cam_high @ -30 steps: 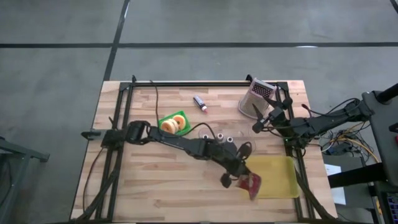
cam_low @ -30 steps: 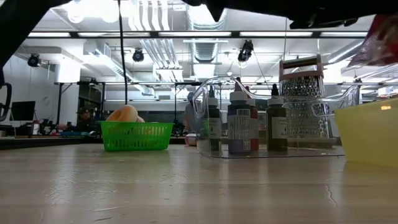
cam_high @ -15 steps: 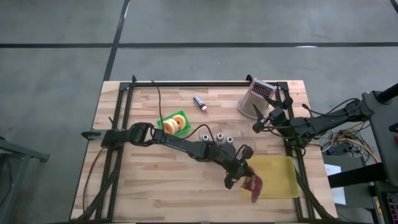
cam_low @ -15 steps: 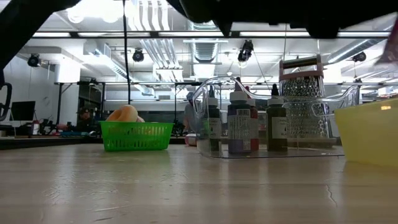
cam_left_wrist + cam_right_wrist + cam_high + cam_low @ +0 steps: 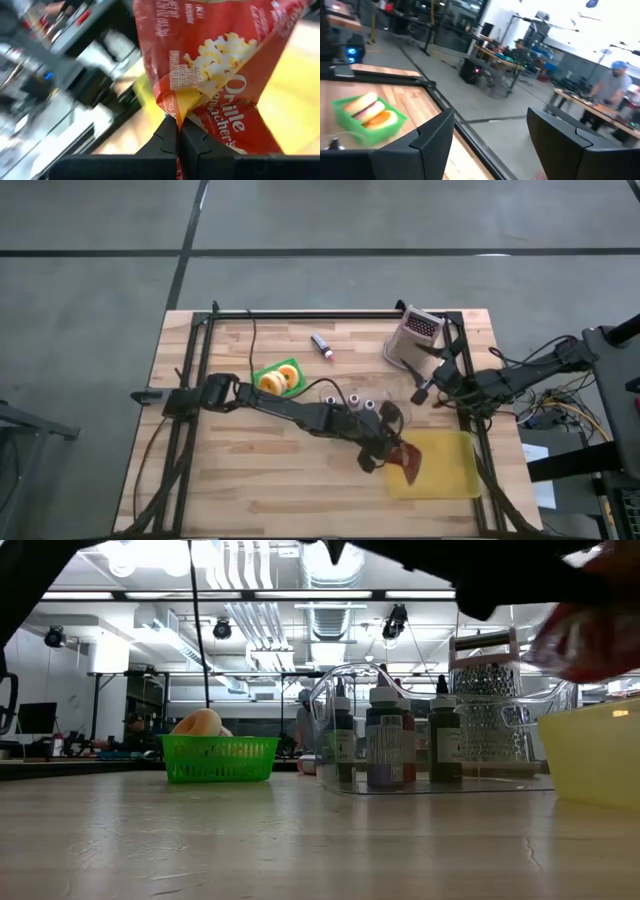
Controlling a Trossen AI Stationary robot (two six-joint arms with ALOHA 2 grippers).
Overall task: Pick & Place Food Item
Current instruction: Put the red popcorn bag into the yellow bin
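Observation:
A red popcorn bag [image 5: 408,459] hangs from my left gripper [image 5: 378,454] over the left end of the yellow bin [image 5: 452,476], near the table's front right. The bag also shows in the left wrist view [image 5: 220,65] and at the upper right of the low view [image 5: 590,635], above the bin's wall [image 5: 592,755]. My left gripper [image 5: 178,127] is shut on the bag. My right gripper [image 5: 420,393] waits open and empty by the table's right edge, in front of the grater; its fingers stand wide apart in the right wrist view [image 5: 490,135]. My left gripper pinches a creased edge of the bag [image 5: 175,111] between its two shut fingers. The fingers come at it from the table's left, slanting down. The bag is lifted clear, above the bin, spreading out beyond the fingertips.
A green basket [image 5: 278,378] with round bread items sits left of centre. A clear tray with several small bottles [image 5: 355,402] stands just behind my left gripper. A metal grater [image 5: 415,332] stands at the far right, a small tube [image 5: 322,345] near the far edge.
My left gripper has carried the bag a little toward the table's far edge, still shut on it; the bag has swung and now lies more over the bin's left end. My right gripper has shifted slightly toward the near edge.

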